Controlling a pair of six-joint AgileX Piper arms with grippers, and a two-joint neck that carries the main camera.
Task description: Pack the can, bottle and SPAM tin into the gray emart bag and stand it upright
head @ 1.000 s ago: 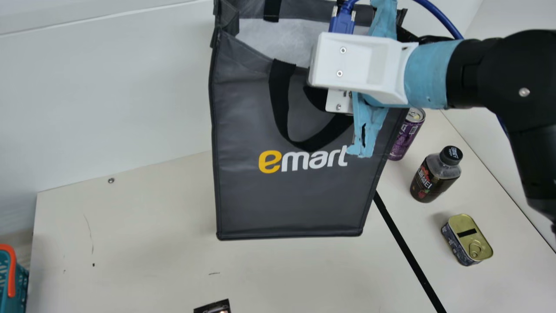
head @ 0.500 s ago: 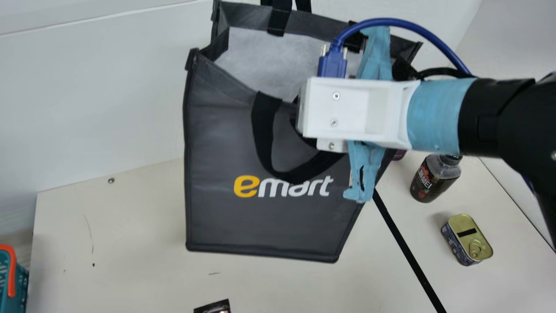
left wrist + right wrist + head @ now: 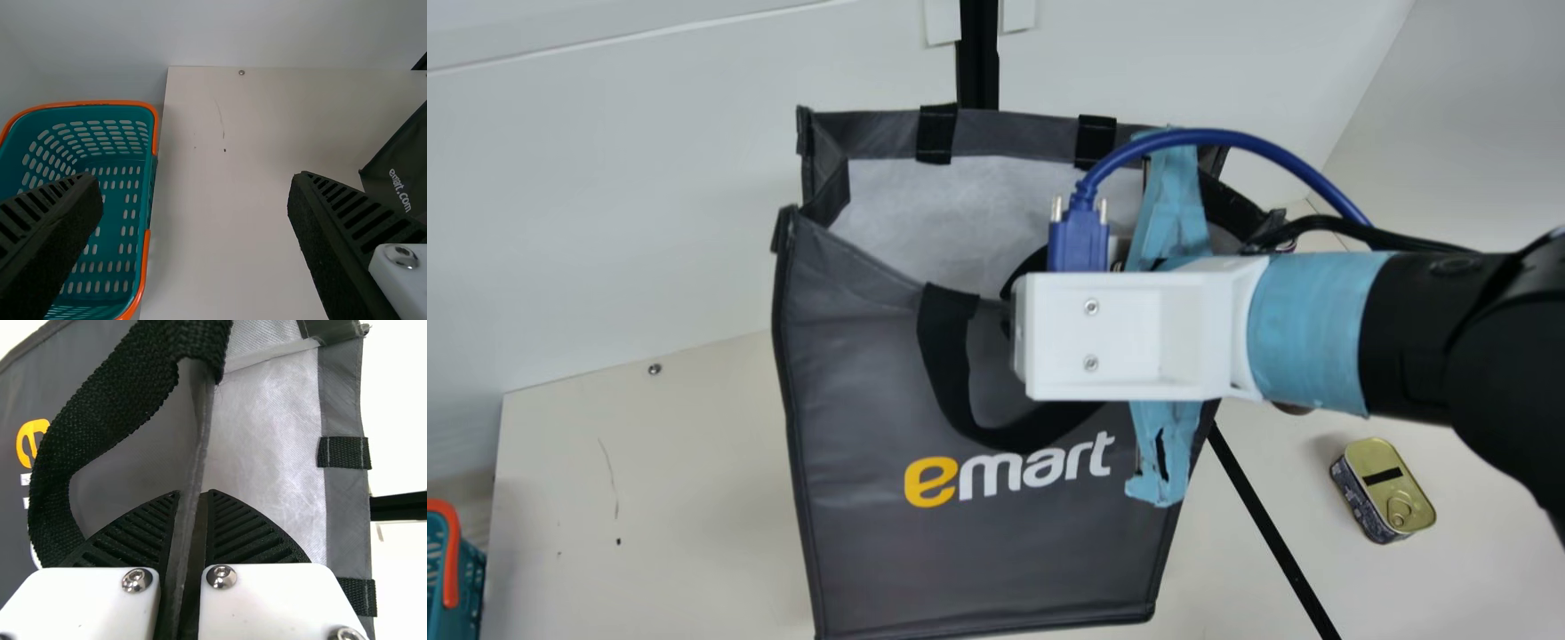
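Note:
The right gripper [image 3: 1120, 333] is at the gray emart bag's front rim in the main view. In the right wrist view the right gripper [image 3: 192, 497] is shut on that rim, beside a black handle strap. The bag [image 3: 987, 551] has its mouth open, showing the pale lining; whether its base touches the table I cannot tell. To its right lies the tin [image 3: 1389, 491], gold lid up. Only a dark sliver of the bottle [image 3: 1292, 409] peeks out beneath the right arm. The can is mostly or fully hidden behind the arm. In the left wrist view the left gripper [image 3: 193, 200] stands open, holding nothing.
A teal basket [image 3: 127, 200] with an orange rim stands beside the table's left edge. Bare table [image 3: 649, 498] lies left of the bag. A white wall [image 3: 605, 196] rises behind, and a black line [image 3: 1272, 533] crosses the table between bag and tin.
My right arm has come down the main view and slightly left, bringing the bag along. The arm now covers most of the bottle, and the bag hides the small dark item at the bottom edge.

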